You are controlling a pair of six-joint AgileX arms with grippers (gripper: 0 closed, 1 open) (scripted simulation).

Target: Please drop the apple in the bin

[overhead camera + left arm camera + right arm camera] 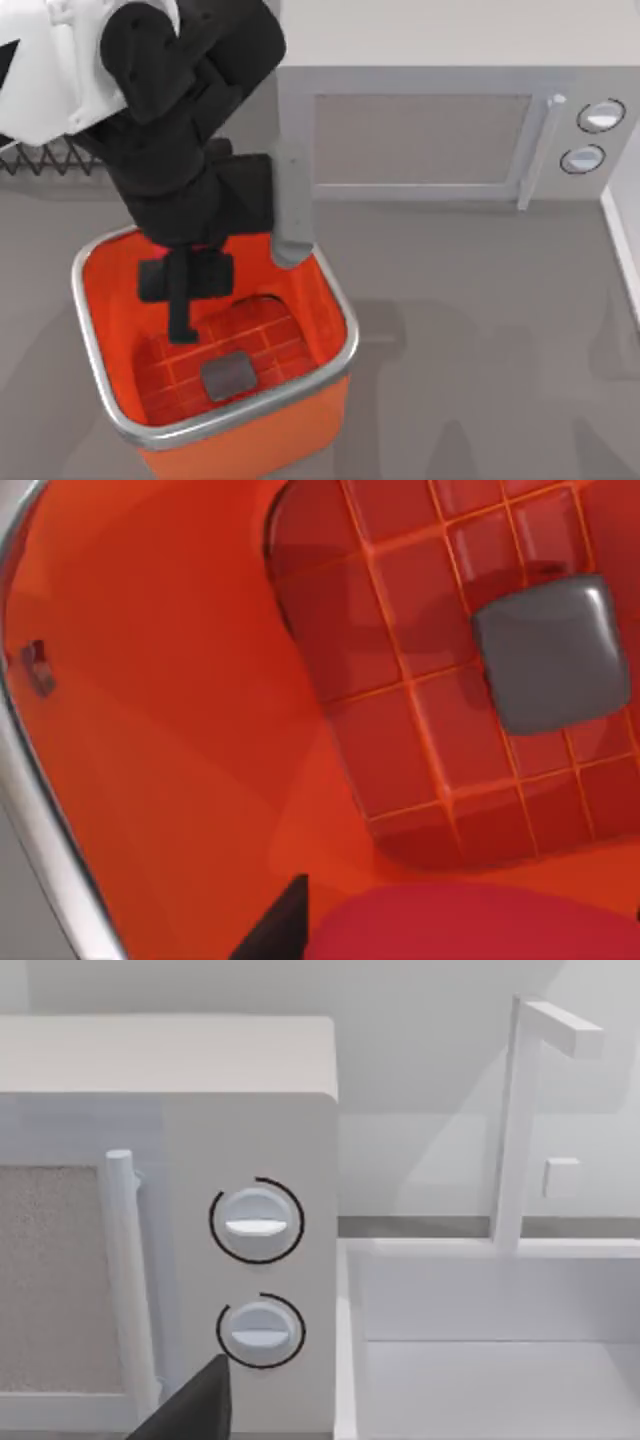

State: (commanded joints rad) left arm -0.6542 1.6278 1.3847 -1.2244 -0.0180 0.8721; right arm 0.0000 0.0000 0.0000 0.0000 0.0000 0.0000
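The orange bin [330,300] with a silver rim stands at the table's front left. My left gripper [185,285] hangs over its back half, just inside the rim, above the gridded floor and its grey square [228,377]. In the left wrist view the red apple [470,925] sits between the black fingers [275,930], so the gripper is shut on it. Below it lie the bin's wall [150,730] and grey square [550,650]. In the top view the arm hides the apple. My right gripper [190,1410] is parked facing the microwave's knobs.
A grey microwave [420,130] with a bar handle and two knobs stands behind the bin. A black wire rack [40,160] pokes out at the far left. A white tray-like frame [480,1360] stands right of the microwave.
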